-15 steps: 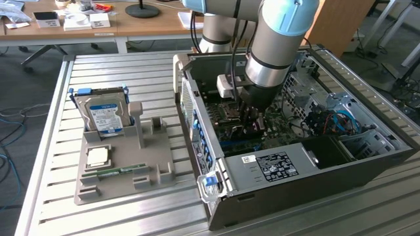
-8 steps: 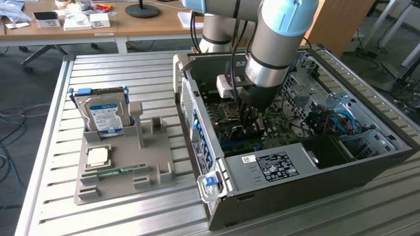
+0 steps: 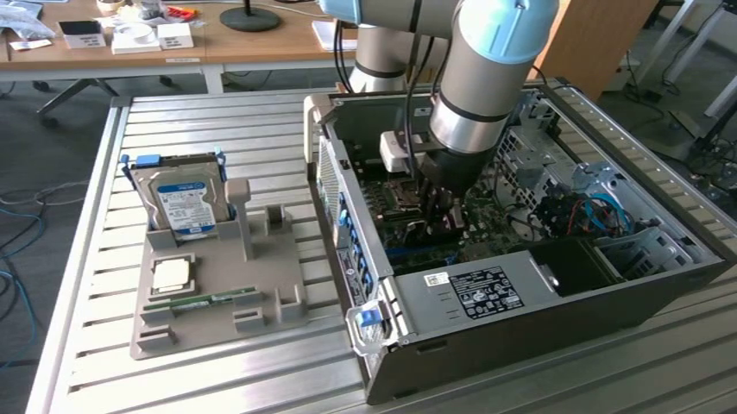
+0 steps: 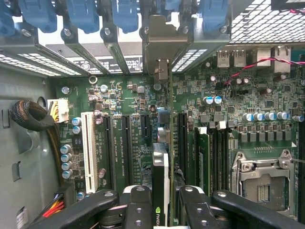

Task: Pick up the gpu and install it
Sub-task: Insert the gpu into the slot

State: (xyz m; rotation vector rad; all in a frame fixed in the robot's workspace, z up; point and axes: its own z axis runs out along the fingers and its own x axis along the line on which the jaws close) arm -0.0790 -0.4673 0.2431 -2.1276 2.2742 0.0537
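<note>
Gripper point(image 4: 161, 200) is clamped on the gpu point(image 4: 161, 157), fingers point(image 4: 136, 205) on either face of the card, which stands on edge between them. In the exterior view the arm point(image 3: 484, 78) reaches down into the open pc case point(image 3: 553, 302) and the gripper point(image 3: 444, 220) sits low over the motherboard point(image 3: 507, 216), card hidden behind the fingers there

Wrist view: card's metal bracket point(image 4: 159, 43) points to the rear slot openings with the blue latches point(image 4: 86, 14); the bracket looks lined up with one open bay. Card edge runs along the gap between the black expansion slots point(image 4: 126, 143) and the long slot point(image 4: 182, 143) beside it; can't tell if it's seated or just above, contact is hidden by the card itself

Doing this step well, judged: keep the card square to the board, no tilt, edge contacts parallel to the slot. Bracket tab has to drop into the rear bay at the same time, else it'll jam on the chassis lip. Push straight down, even force, don't twist. Watch the small capacitors point(image 4: 212, 100) and memory sticks point(image 4: 200, 152) close by, fingers could clip them. Grip should hold firm so the card doesn't slip

Outside the case on the grey holder tray point(image 3: 173, 336): hard drive point(image 3: 185, 203) upright, a cpu point(image 3: 173, 274) and a green ram stick point(image 3: 213, 300) lying flat, untouched
</note>
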